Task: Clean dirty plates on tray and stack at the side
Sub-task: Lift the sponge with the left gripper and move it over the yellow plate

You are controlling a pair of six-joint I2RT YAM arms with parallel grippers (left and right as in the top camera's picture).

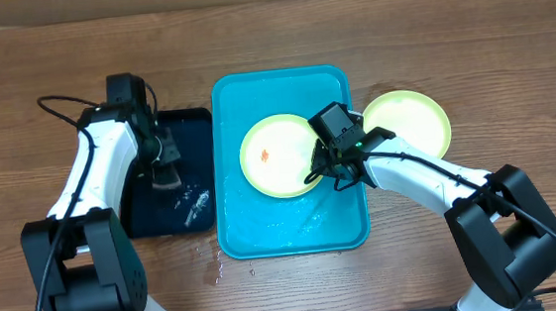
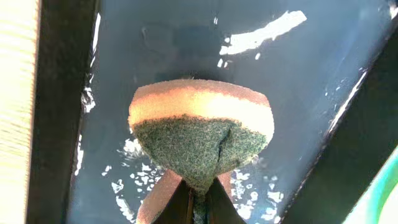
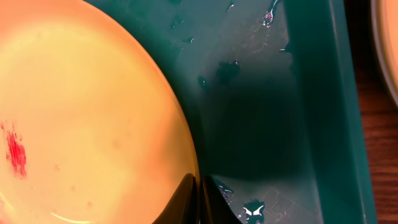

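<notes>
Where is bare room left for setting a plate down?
Free: the table beyond both trays; near end of the blue tray, below its plate. Crowded: right of it, second plate and right arm; black tray holds the sponge.

Top-down overhead; wrists close; tray [image 1: 264, 226] shared

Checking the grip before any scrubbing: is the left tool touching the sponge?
Touching. The left wrist view shows the left tool pinched shut on the lower corner of the sponge.

Plate [image 1: 271, 166] in big tray [image 1: 294, 229]; 2nd plate [image 1: 412, 120] on table [image 1: 447, 23] just R; sponge [image 2: 199, 134] over small tray [image 1: 185, 133], L.
</notes>
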